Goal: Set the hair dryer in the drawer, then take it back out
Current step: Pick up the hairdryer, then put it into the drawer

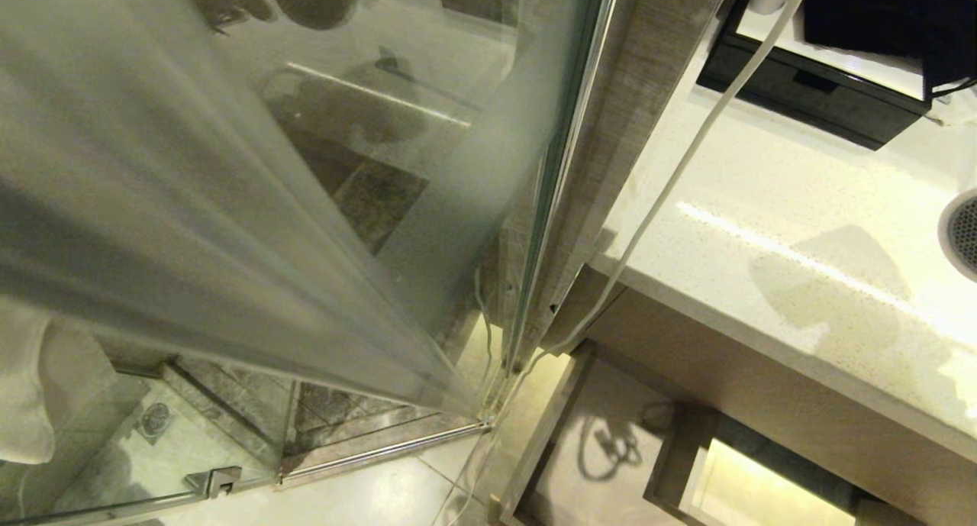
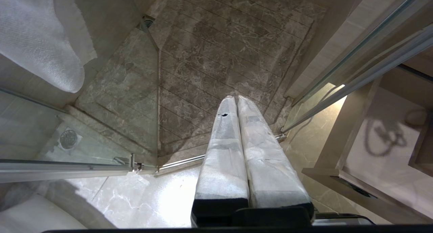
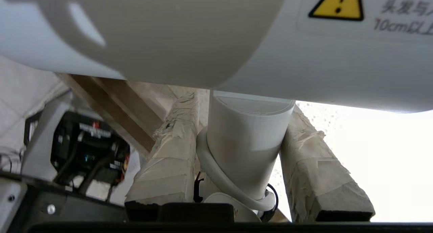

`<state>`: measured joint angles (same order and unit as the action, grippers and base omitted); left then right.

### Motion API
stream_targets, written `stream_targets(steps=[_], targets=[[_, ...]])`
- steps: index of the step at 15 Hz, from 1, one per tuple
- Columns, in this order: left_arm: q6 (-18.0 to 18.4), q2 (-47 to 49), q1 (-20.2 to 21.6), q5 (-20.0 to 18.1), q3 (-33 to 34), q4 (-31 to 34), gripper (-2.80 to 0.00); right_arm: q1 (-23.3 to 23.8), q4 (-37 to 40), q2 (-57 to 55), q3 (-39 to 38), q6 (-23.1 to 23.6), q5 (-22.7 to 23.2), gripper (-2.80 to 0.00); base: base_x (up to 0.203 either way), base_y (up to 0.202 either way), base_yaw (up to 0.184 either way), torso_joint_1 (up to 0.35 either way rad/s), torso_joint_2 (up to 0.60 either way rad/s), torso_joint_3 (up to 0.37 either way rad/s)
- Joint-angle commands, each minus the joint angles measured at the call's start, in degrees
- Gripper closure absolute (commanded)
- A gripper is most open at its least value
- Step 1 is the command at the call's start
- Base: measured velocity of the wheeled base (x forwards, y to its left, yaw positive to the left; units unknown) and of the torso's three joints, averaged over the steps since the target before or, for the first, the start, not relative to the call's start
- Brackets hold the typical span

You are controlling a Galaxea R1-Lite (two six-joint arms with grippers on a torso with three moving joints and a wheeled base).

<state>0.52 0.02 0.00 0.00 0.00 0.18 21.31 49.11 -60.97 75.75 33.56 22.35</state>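
Note:
My right gripper [image 3: 245, 108] is shut on the round handle of the white hair dryer [image 3: 203, 33], one taped finger on each side. The barrel fills the far side of the right wrist view, with a yellow warning label on it. In the head view only the dark mesh grille of the hair dryer [image 1: 964, 234] shows, at the right edge over the countertop. Its white cord [image 1: 687, 159] runs across the counter and drops past the corner. The drawer [image 1: 546, 427] stands pulled out below the counter, its floor bare. My left gripper [image 2: 236, 98] hangs shut above the floor.
The speckled white countertop [image 1: 801, 205] carries a black tray [image 1: 809, 91] at the back. A frosted glass shower door [image 1: 229, 205] fills the left, with a wood-grain post [image 1: 641, 114] between it and the vanity. A white towel [image 2: 37, 33] hangs nearby.

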Motion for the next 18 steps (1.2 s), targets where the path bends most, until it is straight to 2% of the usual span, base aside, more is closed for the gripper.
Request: stream_targets(steps=[1, 2, 5, 7, 8, 11, 12, 15, 18], targets=[[0.01, -0.02, 0.00, 0.00, 0.00, -0.01, 0.00, -1.10, -4.17, 4.21, -3.62, -1.56, -0.05, 0.00, 0.000, 0.000, 0.000, 0.000, 0.00, 0.000], [0.01, -0.02, 0.00, 0.00, 0.00, -0.01, 0.00, -1.53, -5.74, 4.89, -4.50, -3.16, -0.10, 0.00, 0.000, 0.000, 0.000, 0.000, 0.00, 0.000], [0.01, -0.02, 0.00, 0.09, 0.00, -0.01, 0.00, -3.87, -7.81, 6.19, -6.71, -12.13, -0.43, 0.00, 0.000, 0.000, 0.000, 0.000, 0.00, 0.000], [0.01, -0.02, 0.00, 0.00, 0.00, -0.01, 0.00, -4.61, -9.75, 7.77, -9.55, -12.64, -2.15, 0.00, 0.000, 0.000, 0.000, 0.000, 0.00, 0.000], [0.01, -0.02, 0.00, 0.06, 0.00, -0.01, 0.00, -5.05, -10.20, 8.72, -10.47, -12.70, -5.25, 0.00, 0.000, 0.000, 0.000, 0.000, 0.00, 0.000], [0.01, -0.02, 0.00, 0.00, 0.00, -0.01, 0.00, -6.45, -10.53, 9.84, -11.87, -12.78, -18.57, 0.00, 0.000, 0.000, 0.000, 0.000, 0.00, 0.000], [0.01, -0.02, 0.00, 0.00, 0.00, -0.01, 0.00, -6.73, -11.61, 9.89, -12.05, -12.92, -20.77, 0.00, 0.000, 0.000, 0.000, 0.000, 0.00, 0.000], [0.01, -0.02, 0.00, 0.00, 0.00, -0.01, 0.00, -8.15, -16.20, 10.29, -13.62, -15.65, -20.94, 0.00, 0.000, 0.000, 0.000, 0.000, 0.00, 0.000], [0.01, -0.02, 0.00, 0.00, 0.00, -0.01, 0.00, -8.30, -16.33, 10.44, -14.40, -15.98, -20.94, 0.00, 0.000, 0.000, 0.000, 0.000, 0.00, 0.000]])
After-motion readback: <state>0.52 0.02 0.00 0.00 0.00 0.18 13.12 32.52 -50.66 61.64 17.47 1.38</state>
